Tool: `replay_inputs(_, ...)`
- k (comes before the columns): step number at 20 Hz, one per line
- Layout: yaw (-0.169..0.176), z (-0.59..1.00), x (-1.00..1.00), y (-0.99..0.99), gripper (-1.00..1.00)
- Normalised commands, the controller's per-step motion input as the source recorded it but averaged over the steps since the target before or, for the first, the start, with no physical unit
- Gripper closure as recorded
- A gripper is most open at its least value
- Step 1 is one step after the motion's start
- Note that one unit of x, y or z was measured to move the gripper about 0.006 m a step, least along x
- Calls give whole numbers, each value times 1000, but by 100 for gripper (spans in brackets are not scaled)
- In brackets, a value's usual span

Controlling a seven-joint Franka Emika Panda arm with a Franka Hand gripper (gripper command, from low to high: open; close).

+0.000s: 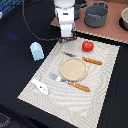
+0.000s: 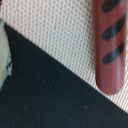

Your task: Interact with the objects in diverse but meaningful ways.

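Objects are all lying untouched, so nothing looks done yet: tomato (image 1: 88,46) and sausage (image 1: 92,61) sitting near the mat's (image 1: 100,107) far edge, cup (image 1: 36,51) just off it. Gripper (image 1: 67,40) is hovering over the mat's far corner; I cannot tell how open its fingers are.

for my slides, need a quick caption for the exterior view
Franka gripper poised over a placemat set with plate, tomato and sausage, blue cup beside it.

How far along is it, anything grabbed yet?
Done: nothing visible. The tomato, sausage stick and blue cup lie loose, and the plate is bare. In hand: the gripper is low at the mat edge; I can't tell whether it grasps anything. Left: essentially every interaction.
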Motion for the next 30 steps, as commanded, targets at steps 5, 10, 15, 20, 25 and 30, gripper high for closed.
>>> replay_inputs(5,46,-197,150,0,100)
replay_inputs(10,46,-206,126,0,100)
replay_inputs(15,45,-203,95,0,100)
replay_inputs(20,45,-163,43,0,100)
replay_inputs(25,47,-117,20,0,100)
replay_inputs(30,41,-27,0,0,100)
